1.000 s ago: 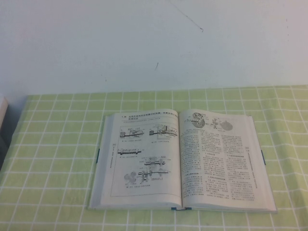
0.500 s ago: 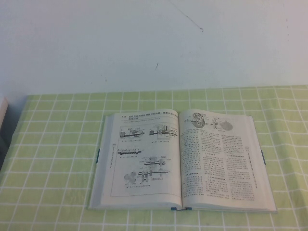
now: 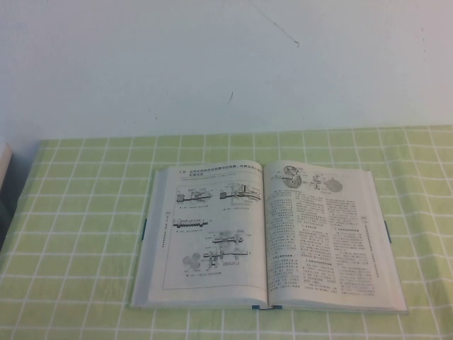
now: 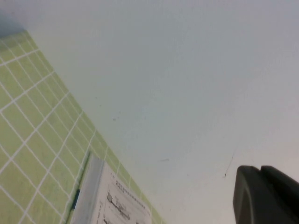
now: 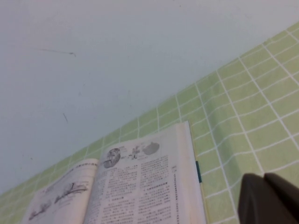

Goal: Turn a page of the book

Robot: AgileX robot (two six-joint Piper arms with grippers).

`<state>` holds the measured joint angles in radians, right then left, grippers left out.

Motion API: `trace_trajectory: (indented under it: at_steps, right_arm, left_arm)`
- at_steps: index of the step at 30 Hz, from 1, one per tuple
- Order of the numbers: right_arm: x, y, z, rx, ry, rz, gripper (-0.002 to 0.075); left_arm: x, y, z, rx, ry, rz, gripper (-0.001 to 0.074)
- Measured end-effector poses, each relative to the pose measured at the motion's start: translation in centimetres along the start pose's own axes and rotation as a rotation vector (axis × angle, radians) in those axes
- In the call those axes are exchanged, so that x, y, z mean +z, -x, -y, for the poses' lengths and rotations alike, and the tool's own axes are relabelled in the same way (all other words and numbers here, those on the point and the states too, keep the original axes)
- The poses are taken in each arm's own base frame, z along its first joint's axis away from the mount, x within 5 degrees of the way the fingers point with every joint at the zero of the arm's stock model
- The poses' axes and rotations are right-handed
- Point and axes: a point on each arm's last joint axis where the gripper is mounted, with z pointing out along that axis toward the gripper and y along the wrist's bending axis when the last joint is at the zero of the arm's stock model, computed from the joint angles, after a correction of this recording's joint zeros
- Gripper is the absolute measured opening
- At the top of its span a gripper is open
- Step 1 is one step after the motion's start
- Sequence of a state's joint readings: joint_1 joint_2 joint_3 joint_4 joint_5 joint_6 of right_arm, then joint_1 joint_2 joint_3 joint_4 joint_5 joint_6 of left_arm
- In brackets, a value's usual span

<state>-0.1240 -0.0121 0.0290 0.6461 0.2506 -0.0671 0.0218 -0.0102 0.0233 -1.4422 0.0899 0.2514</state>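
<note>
On the green checked tablecloth [image 3: 78, 234], around table centre, the book [image 3: 265, 237] lay open and flat, spine running near to far. Left-hand leaf showed small mechanical diagrams; the page [image 3: 322, 237] on the right carried three text columns under a round gear picture at its far end. Nothing touched it. Neither arm appeared in the high view, so both sat pulled back on the near side. Right gripper [image 5: 271, 198] showed only as a dark tip in its own wrist view, off the book's right edge and clear of it; jaws closed, holding nothing. Left gripper [image 4: 266, 193] likewise showed just a dark corner in its wrist view, with the book's far-left corner visible below; its fingers were closed. Judged step: start of the task, approach not begun, no leaf lifted. Next move would likely call for one gripper to come down to the outer edge of a page, catch a single thin leaf without dragging the stack, then sweep it across the spine. Risk: picking up several leaves, or creasing the paper. Surface was cloth with white grid lines, slightly wrinkled toward the right. Behind it stood a plain pale wall [image 3: 226, 64] with a few faint marks. A dark object [image 3: 3, 188] sat cut off at the far-left frame edge, unidentifiable.
</note>
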Motion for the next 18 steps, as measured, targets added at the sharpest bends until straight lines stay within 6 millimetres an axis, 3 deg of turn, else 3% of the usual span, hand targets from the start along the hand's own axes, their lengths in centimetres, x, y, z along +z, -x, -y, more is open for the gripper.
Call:
trace_trajectory:
  at_steps: [8, 12, 18]
  right_arm:
    - [0.2, 0.1, -0.3, -0.13, -0.008, -0.072, -0.0002]
    - [0.5, 3.1, -2.4, -0.323, 0.004, -0.128, -0.0002]
    - [2.2, 8.3, -5.6, -0.644, 0.026, -0.236, -0.0002]
  left_arm:
    - [0.3, -1.0, 1.1, 0.208, -0.022, -0.162, -0.0004]
    - [1.6, -0.3, 4.0, 0.411, 0.016, -0.281, -0.0004]
    - [5.3, 1.5, 8.0, 0.726, 0.06, -0.44, -0.0004]
